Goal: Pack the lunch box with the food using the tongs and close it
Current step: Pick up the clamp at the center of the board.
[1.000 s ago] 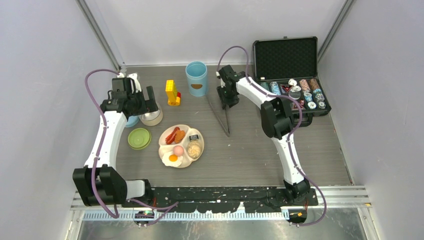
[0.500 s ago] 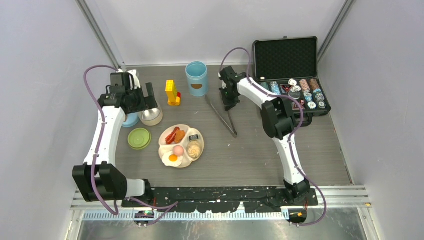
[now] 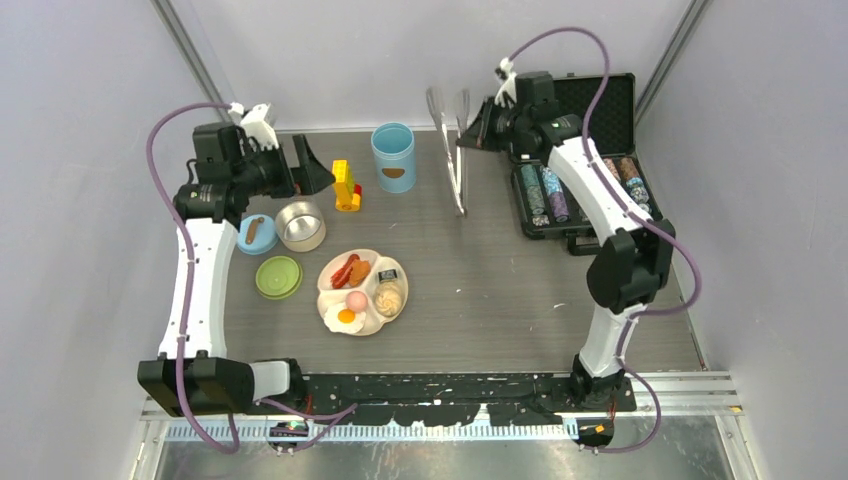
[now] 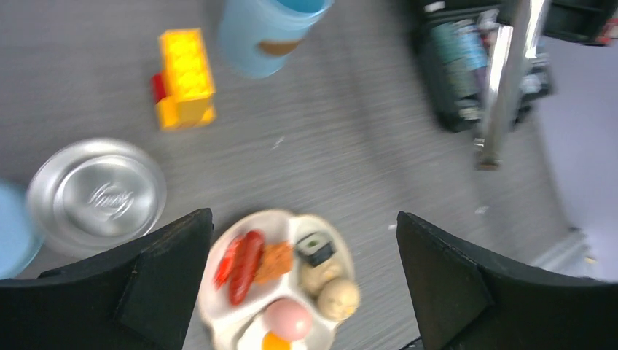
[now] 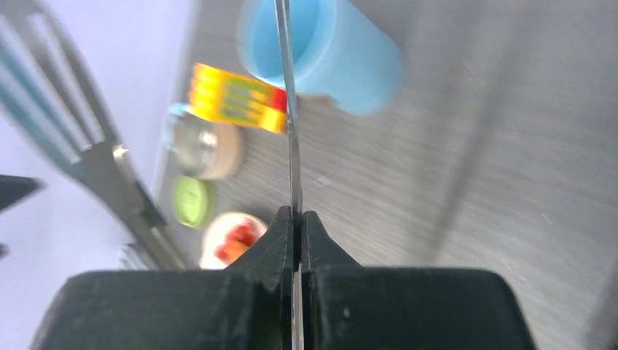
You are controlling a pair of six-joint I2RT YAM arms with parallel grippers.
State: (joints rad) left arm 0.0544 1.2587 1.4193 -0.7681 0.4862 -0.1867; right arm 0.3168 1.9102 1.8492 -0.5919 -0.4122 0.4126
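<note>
One yellow brick stack (image 3: 345, 186) stands between steel bowl (image 3: 300, 224) and canister (image 3: 393, 157).

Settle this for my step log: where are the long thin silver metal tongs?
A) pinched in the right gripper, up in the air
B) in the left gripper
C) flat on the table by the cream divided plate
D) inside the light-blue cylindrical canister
A: the right gripper is shut on the long thin silver metal tongs, which hang in the air.
</note>
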